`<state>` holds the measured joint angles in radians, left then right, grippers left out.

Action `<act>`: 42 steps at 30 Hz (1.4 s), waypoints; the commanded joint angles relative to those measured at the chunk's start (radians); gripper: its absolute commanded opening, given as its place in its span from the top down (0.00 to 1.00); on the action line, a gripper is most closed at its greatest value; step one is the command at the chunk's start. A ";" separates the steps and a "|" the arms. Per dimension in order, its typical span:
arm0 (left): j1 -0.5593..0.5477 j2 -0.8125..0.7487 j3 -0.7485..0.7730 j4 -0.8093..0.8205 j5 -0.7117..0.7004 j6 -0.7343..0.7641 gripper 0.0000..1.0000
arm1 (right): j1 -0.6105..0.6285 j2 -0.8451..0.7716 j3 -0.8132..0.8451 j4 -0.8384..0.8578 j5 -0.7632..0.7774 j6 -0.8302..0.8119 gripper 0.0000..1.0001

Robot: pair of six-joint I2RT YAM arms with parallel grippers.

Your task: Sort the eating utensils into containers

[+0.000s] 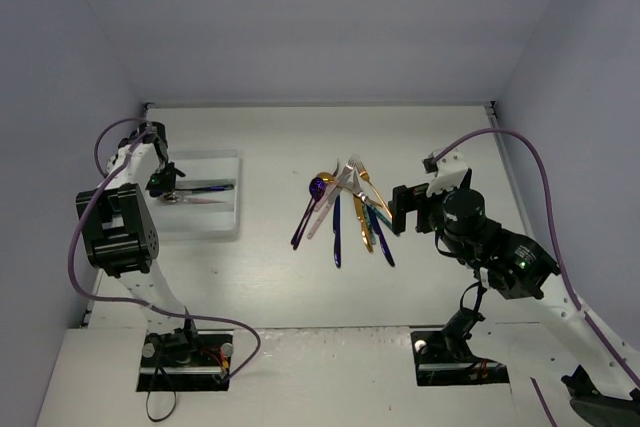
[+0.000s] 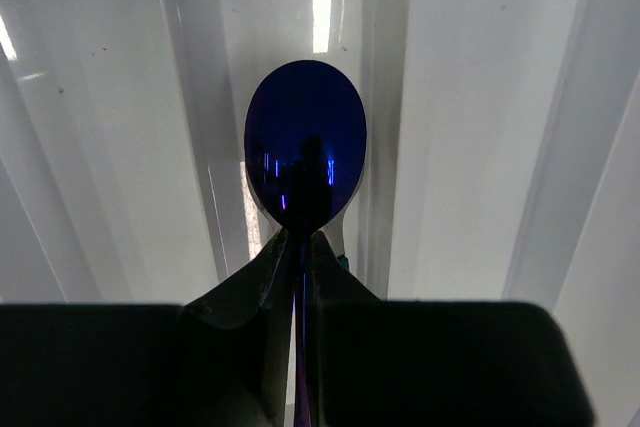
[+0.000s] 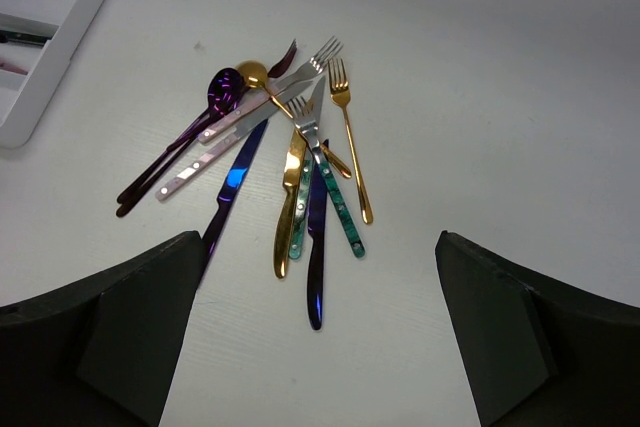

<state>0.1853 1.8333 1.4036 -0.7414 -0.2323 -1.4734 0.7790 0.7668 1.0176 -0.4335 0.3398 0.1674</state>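
The left hand [image 2: 303, 282] pinches the dark blue spoon [image 2: 305, 162] at its neck, bowl forward, above the white tray [image 2: 480, 147]. The spoon lies lengthwise over a narrow compartment between two ridges [image 2: 193, 147]. You cannot tell whether it touches the floor.

To place it well, hold the handle parallel to the ridges. Lower until the bowl rests inside the compartment, then part the fingers and lift straight up so that nothing drags. Match it to any spoon already in the tray.

The right hand [image 1: 400, 209] is spread wide and holds nothing. It sits well to the right of the tray, beside the pile [image 3: 290, 147] on the desk [image 3: 500, 97].

Count:
- One tray.
- One spoon held.
- At least two pieces in the tray: a dark utensil [image 1: 207, 187] and a pink utensil [image 1: 205, 201].
- About ten pieces in the pile:
  - a purple spoon [image 3: 222, 87] and a gold spoon [image 3: 251, 73];
  - a gold fork [image 3: 340, 75] and two silver-headed forks [image 3: 325, 49];
  - the rest, knives or too overlapped to tell.
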 commanded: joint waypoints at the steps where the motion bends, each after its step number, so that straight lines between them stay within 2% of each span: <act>1: 0.018 -0.023 0.048 0.006 -0.010 -0.028 0.91 | -0.006 0.011 0.039 0.050 0.046 -0.012 0.00; 4: 0.018 -0.016 0.041 0.006 0.007 -0.032 0.83 | -0.006 0.015 0.040 0.050 0.050 -0.011 0.00; 9: 0.014 -0.037 0.038 0.007 0.011 -0.007 0.57 | -0.006 0.014 0.044 0.050 0.046 -0.008 0.00; 13: -0.003 -0.091 0.038 0.008 0.008 0.039 0.50 | -0.006 0.014 0.044 0.050 0.045 -0.013 0.00; 17: -0.081 -0.157 0.062 0.012 -0.015 0.174 0.48 | -0.006 0.016 0.042 0.050 0.046 -0.012 0.00; 21: -0.264 -0.217 0.091 0.062 -0.045 0.430 0.47 | -0.006 0.019 0.038 0.051 0.034 -0.008 0.00; 28: -0.549 -0.194 0.065 0.193 0.098 0.871 0.47 | -0.006 0.026 0.029 0.050 0.008 0.004 0.00; 33: -0.691 -0.082 0.062 0.308 0.155 1.028 0.47 | -0.006 0.036 0.027 0.052 -0.010 0.016 0.00; 39: -0.777 0.067 0.165 0.344 0.200 1.165 0.47 | -0.006 0.031 0.024 0.050 -0.018 0.035 0.00; 42: -0.791 0.135 0.206 0.350 0.200 1.186 0.47 | -0.006 0.028 0.024 0.050 -0.022 0.044 0.00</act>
<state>-0.5782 1.9556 1.5117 -0.4623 -0.0485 -0.3997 0.7784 0.7948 1.0180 -0.4332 0.3246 0.1872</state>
